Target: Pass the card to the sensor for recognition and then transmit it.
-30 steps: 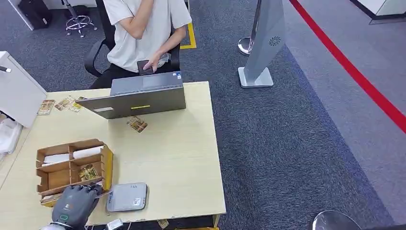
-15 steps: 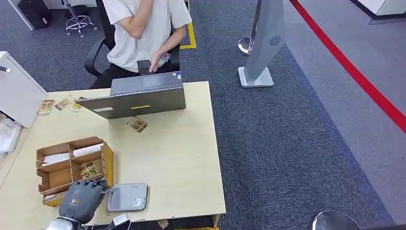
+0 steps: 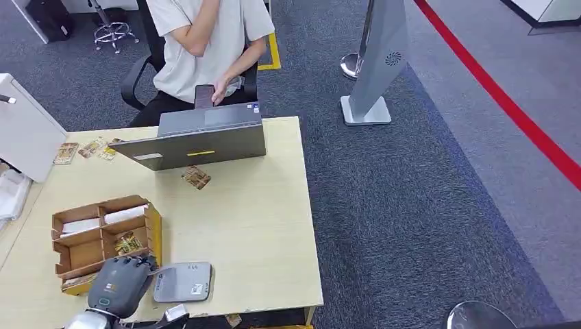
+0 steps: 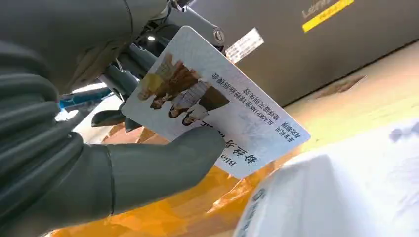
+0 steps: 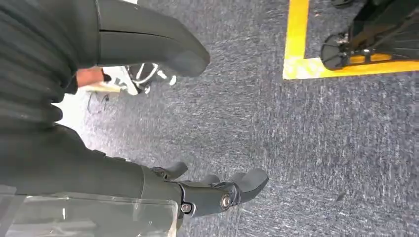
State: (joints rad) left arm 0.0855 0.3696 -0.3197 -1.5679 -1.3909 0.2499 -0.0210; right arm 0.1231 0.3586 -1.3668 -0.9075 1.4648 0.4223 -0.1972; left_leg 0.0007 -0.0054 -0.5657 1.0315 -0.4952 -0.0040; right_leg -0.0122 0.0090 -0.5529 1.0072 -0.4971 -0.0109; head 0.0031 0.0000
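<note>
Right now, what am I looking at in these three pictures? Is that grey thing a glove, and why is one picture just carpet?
It's a robot's hand, not a glove. The robot has cameras on its head and on each wrist. The head picture looks down on a pale wooden table. On it are a brown wooden box with compartments, a flat grey card reader and a grey laptop, with a person in a white shirt sitting behind. The left hand sits beside the reader. Its wrist camera shows it close up, pinching a white printed card with a photo of people. The right hand hangs at the robot's side holding nothing, so its camera sees grey carpet.
</note>
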